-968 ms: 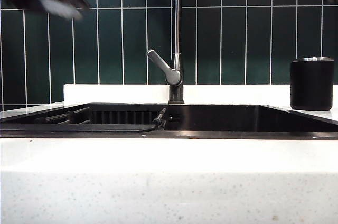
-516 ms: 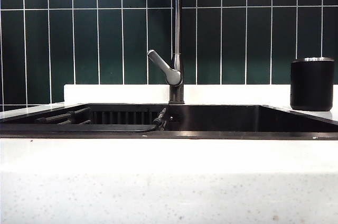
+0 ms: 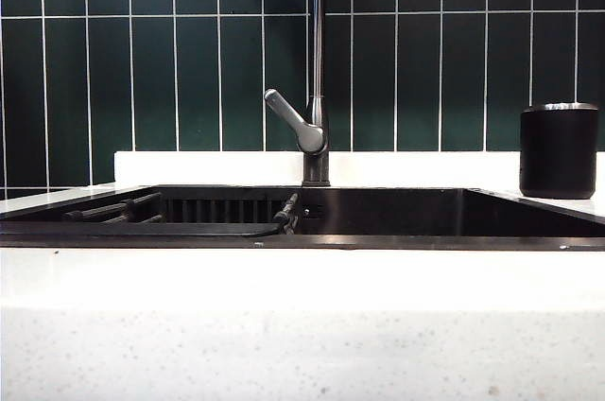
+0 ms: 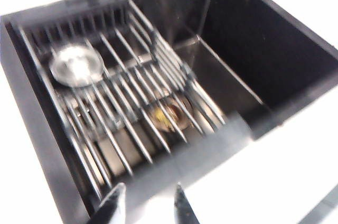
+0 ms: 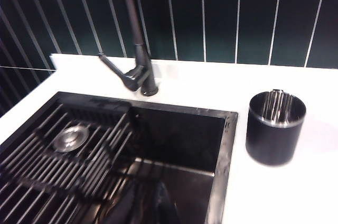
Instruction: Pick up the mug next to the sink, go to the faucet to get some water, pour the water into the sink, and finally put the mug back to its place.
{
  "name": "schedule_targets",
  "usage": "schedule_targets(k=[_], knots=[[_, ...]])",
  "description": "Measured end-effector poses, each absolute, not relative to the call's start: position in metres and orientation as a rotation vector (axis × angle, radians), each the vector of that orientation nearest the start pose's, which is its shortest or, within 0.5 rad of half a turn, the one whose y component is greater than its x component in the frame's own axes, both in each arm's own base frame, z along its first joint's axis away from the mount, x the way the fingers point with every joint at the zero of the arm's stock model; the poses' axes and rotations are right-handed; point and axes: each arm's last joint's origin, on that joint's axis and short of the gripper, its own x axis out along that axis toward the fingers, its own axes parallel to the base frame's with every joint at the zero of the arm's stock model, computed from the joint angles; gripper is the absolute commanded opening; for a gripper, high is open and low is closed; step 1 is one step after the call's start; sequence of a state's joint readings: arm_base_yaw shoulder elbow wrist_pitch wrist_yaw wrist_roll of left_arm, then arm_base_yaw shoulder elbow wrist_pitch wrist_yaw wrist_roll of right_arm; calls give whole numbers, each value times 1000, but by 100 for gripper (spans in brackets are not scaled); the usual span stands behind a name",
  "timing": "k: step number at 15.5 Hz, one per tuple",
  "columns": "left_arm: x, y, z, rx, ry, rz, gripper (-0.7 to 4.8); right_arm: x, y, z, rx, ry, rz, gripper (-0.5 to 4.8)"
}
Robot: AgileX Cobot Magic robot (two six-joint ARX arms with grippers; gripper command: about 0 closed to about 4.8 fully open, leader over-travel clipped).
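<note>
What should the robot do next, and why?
Probably move the right hand, hovering over the black rectangular sink, toward the matte black cylindrical mug with silver rim: it stands upright, untouched, on the white speckled countertop; the left hand hovers over the sink's dark rack.

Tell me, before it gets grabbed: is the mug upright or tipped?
Upright: the mug stands on the countertop, rim up.

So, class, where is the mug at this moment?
The mug stands upright on the white countertop at the right of the exterior view, beside the sink and right of the faucet, with neither gripper touching it.
</note>
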State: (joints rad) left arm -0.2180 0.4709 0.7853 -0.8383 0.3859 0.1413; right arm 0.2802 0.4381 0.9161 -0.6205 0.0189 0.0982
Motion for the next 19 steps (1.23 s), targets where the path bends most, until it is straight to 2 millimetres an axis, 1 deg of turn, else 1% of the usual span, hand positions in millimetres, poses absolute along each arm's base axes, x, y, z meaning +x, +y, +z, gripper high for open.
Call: schedule_targets(k=[2,3,4,6,7,8,10,12,13,14,17,19], knots=[[74,-28,302,78,562,-646,116,39,11,358,69,197,258,50],[73,-29,301,79,573,-654,115,30,8,354,68,209,264,50],[73,-29,301,77,573,-661,105,16,5,348,70,221,290,49],[77,-30,300,68,561,-638,51,12,3,344,63,242,260,47],[81,-30,298,73,534,-593,47,11,2,343,51,218,230,24],[88,-30,297,81,479,-546,47,18,3,341,6,165,200,21],[94,-30,295,89,421,-504,48,31,6,331,-35,153,182,21],[102,-31,278,99,423,-457,48,47,11,312,-75,158,182,21],[104,-31,273,98,424,-450,47,52,12,306,-82,159,183,20],[108,-32,262,71,418,-440,47,61,15,295,-84,149,183,20],[116,-32,240,-10,392,-375,47,76,19,277,-74,84,176,20],[118,-32,228,-36,392,-349,47,83,21,260,-80,115,176,21]])
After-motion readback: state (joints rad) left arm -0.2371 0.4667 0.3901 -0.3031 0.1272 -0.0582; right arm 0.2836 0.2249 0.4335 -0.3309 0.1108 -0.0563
